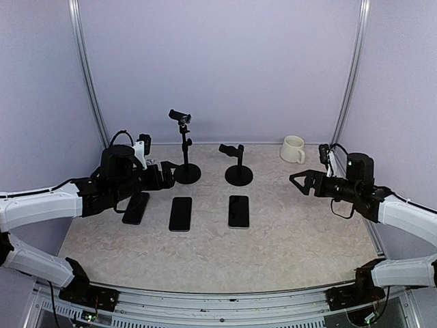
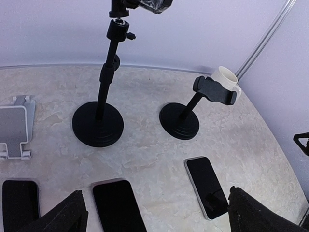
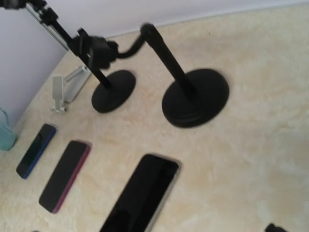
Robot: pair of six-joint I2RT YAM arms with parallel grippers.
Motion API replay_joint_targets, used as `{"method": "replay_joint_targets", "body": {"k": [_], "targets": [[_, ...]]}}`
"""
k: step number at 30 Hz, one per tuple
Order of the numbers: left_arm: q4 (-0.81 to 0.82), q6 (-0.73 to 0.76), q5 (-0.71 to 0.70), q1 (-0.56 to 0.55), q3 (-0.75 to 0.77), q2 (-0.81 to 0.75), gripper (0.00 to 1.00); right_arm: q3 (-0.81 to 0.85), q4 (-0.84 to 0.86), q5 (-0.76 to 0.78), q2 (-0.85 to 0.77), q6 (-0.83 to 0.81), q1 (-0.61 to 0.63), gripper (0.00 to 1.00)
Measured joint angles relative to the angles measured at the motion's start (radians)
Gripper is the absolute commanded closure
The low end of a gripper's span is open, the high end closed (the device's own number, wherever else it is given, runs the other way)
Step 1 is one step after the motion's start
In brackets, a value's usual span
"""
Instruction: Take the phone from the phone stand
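Observation:
Three dark phones lie flat on the table in a row: left (image 1: 136, 208), middle (image 1: 180, 213), right (image 1: 238, 210). A tall black stand (image 1: 186, 154) and a short black stand (image 1: 238, 164) rise behind them, both clamps empty. A white folding stand (image 2: 15, 128) sits at the far left, also empty. My left gripper (image 1: 167, 176) is open and empty, hovering beside the tall stand's base, above the left and middle phones. My right gripper (image 1: 298, 179) is open and empty, right of the short stand. In the right wrist view the right phone (image 3: 142, 193) lies just ahead.
A white mug (image 1: 293, 148) stands at the back right by the wall. The booth walls close in at the back and sides. A teal object (image 3: 6, 130) shows at the left edge of the right wrist view.

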Motion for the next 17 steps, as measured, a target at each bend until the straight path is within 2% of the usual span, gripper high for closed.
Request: {"method": "replay_joint_targets", "body": {"k": [6,17], "targets": [[0.005,-0.018,0.000,0.000,-0.066,-0.010,0.01,-0.051,0.025,0.000,0.000,0.004,0.000,0.00],[0.011,-0.039,0.000,0.000,-0.078,-0.003,0.01,-0.084,0.067,0.000,0.000,0.011,0.000,0.00]]}}
